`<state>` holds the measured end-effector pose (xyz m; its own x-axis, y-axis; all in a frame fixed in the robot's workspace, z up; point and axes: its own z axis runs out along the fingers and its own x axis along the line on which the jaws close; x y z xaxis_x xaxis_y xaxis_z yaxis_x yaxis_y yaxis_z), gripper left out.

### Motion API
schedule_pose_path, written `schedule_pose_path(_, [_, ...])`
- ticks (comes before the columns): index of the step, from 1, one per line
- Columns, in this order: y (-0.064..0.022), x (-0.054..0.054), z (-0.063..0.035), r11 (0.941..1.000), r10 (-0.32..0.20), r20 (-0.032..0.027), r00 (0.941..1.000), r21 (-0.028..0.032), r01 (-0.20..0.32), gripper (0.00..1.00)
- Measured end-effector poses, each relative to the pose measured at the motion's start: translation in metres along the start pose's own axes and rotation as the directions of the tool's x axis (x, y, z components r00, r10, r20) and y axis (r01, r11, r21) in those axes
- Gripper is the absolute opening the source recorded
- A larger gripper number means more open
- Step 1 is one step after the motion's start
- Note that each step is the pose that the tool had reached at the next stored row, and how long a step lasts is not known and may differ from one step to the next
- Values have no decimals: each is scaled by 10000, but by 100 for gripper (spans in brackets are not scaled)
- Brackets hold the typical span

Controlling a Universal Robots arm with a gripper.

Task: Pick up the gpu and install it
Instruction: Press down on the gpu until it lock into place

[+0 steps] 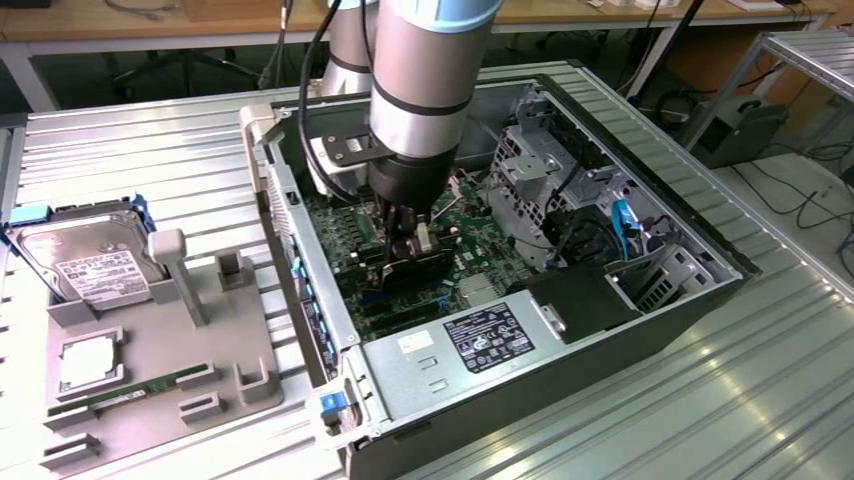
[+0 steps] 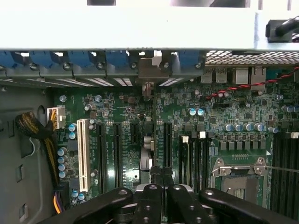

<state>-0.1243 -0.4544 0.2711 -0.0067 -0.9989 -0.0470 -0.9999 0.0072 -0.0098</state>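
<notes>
On the exterior view's left, a grey holder tray (image 1: 160, 350) sits on the ribbed metal bench (image 1: 120, 150), carrying a silver hard drive (image 1: 83, 262) with a white label at its far end and a narrow green memory stick (image 1: 134, 390) lying near its front edge. To the right of the tray lies the open computer case (image 1: 667, 300), its green motherboard (image 1: 340, 235) exposed. The arm (image 1: 420, 90) reaches straight down into the case, and the pincer (image 1: 407, 245) is closed narrowly on the gpu (image 1: 414, 268), which stands on edge over the motherboard's expansion slots, low in the case near the power supply (image 1: 461, 345). In the wrist view, the pincer (image 2: 161, 186) has its fingers (image 2: 148, 205) pressed together on the thin top edge of the gpu (image 2: 148, 149), whose silver end bracket (image 2: 148, 72) meets the case's rear wall among the blue slot clips (image 2: 81, 58). Further right are the empty CPU socket (image 2: 240, 179) and the memory slots (image 2: 282, 163).
</notes>
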Motion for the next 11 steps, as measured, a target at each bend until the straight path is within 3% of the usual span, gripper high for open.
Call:
schedule_pose_path(4, [0,-2,-11,10000,1,14,10000,7,-1,13])
schedule_pose_path(7, [-2,-12,-241,10000,1,12,10000,3,-1,13])
schedule_pose_path(11, [-2,-12,-250,10000,1,19,10000,3,-1,13])
